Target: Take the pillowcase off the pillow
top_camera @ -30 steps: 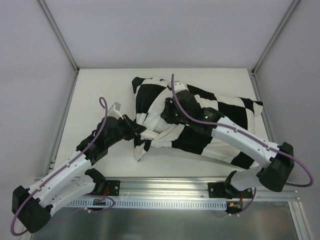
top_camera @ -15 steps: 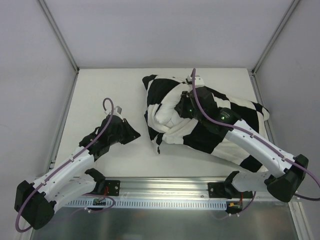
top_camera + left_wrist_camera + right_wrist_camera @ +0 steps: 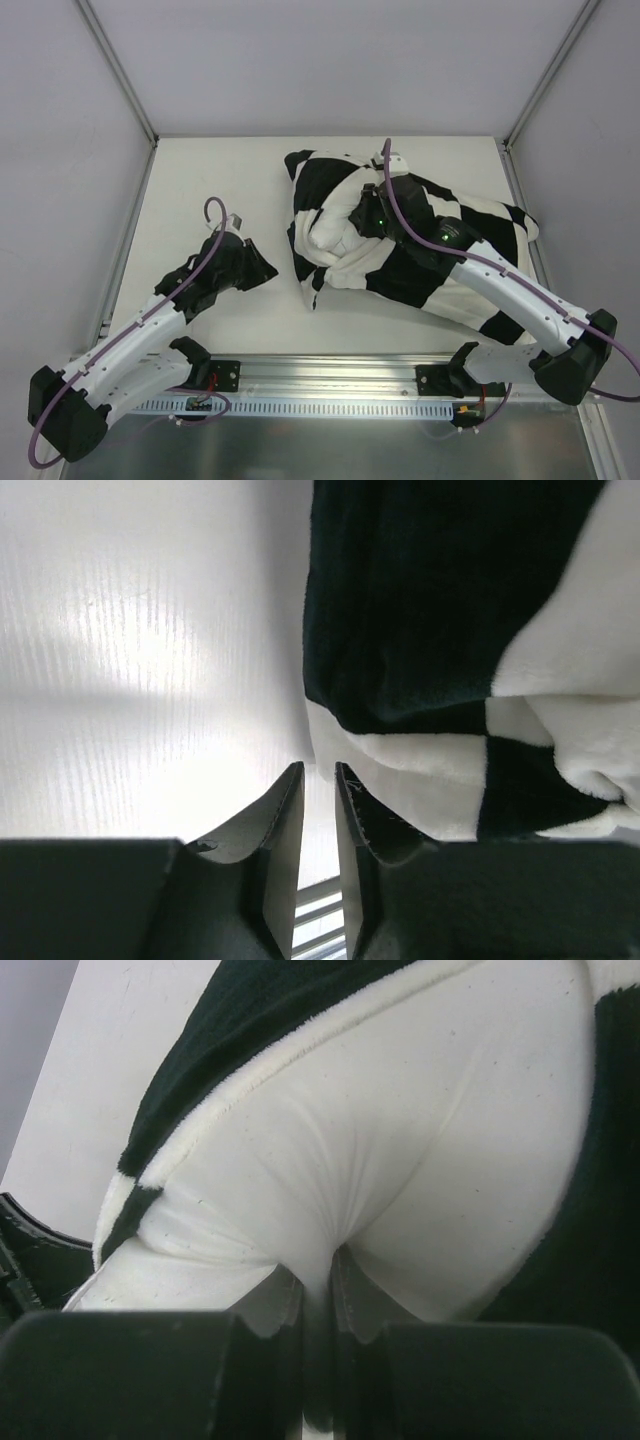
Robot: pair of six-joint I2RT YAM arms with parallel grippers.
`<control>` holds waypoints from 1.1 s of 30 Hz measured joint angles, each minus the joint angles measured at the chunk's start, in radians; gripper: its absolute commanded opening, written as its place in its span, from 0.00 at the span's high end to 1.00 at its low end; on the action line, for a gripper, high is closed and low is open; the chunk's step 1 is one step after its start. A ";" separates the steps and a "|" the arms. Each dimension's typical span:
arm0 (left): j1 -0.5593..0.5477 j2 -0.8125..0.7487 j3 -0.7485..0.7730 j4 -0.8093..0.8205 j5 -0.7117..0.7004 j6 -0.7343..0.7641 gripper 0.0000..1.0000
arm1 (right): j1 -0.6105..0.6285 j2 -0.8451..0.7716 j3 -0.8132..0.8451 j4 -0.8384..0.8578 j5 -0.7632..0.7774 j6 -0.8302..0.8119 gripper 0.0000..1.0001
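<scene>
My right fingers [image 3: 268, 1305] pinch the pillow [image 3: 400, 1140] bared at the pillowcase [image 3: 405, 275] mouth, presumably anchoring it on the surface's [image 3: 200, 180] right half; left fingers [image 3: 285, 815] sit nearly together, empty, just beside the pillowcase's left edge, placed to pull.

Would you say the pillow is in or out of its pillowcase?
Mostly in: a white bulge of pillow shows at the pillowcase opening, pinched by the right gripper.

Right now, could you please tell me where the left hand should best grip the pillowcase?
Grip the pillowcase at its open hem, the limp corner on the table nearest the left hand, coming from the left. That edge lies loose, while the right hand pinches the pillow.
</scene>
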 measured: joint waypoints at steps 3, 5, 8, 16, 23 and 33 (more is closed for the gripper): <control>0.000 -0.026 0.043 -0.018 0.010 0.019 0.37 | 0.000 0.005 0.000 0.001 -0.004 0.000 0.99; -0.001 -0.037 0.101 -0.023 0.021 0.047 0.20 | 0.003 0.017 -0.001 0.003 -0.005 0.002 0.99; -0.003 -0.034 0.193 -0.010 0.035 0.074 0.16 | 0.013 0.040 -0.005 0.008 -0.012 0.008 0.99; -0.009 0.105 0.256 0.068 0.080 0.123 0.32 | 0.027 0.060 -0.005 0.008 -0.026 0.012 0.99; -0.010 0.225 0.256 0.129 0.113 0.129 0.82 | 0.043 0.060 -0.009 -0.002 -0.047 0.011 1.00; 0.083 0.191 0.191 0.140 0.161 0.122 1.00 | 0.047 -0.134 -0.179 0.065 -0.187 0.006 0.99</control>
